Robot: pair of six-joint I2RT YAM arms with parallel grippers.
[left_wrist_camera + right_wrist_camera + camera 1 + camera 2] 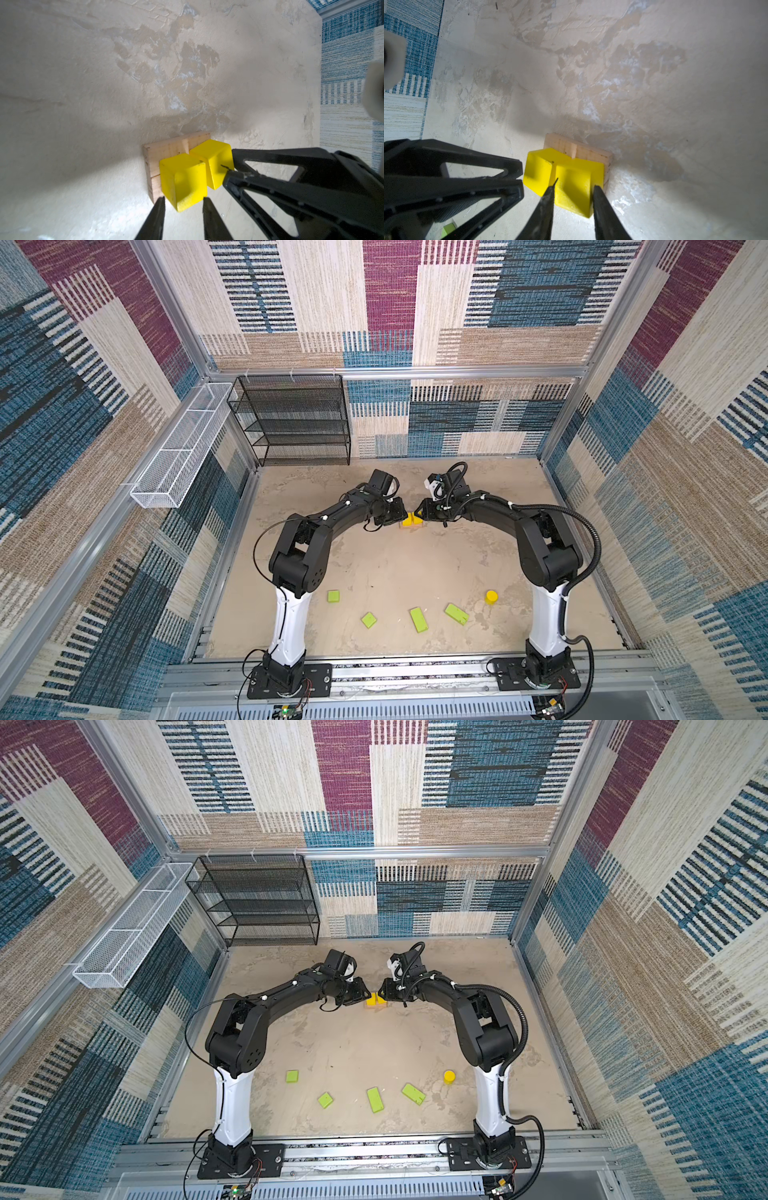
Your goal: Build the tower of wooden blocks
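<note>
Base is down: two tan bars (166,149) lie side by side in the middle of the bench (395,568), with both yellow cubes sitting on top, pressed close together. My left claw (183,199) is pinched on the left cube (182,176) and my right claw (576,185) on the right cube (577,201), tips against their sides. Left to do — four green pieces (419,619) and the cylinder (491,596), lying loose near my bases, none stacked yet.

Access to yellow cubes (411,521) is blocked l. & r. by left gripper (182,199) and right gripper (575,185); approach from front/back is left free. Mid table (415,568) is unobstructed; front strip is dotted w/ green pieces (419,619) and cylinder (491,596). Back-left corner is taken by mesh shelf (299,423).
</note>
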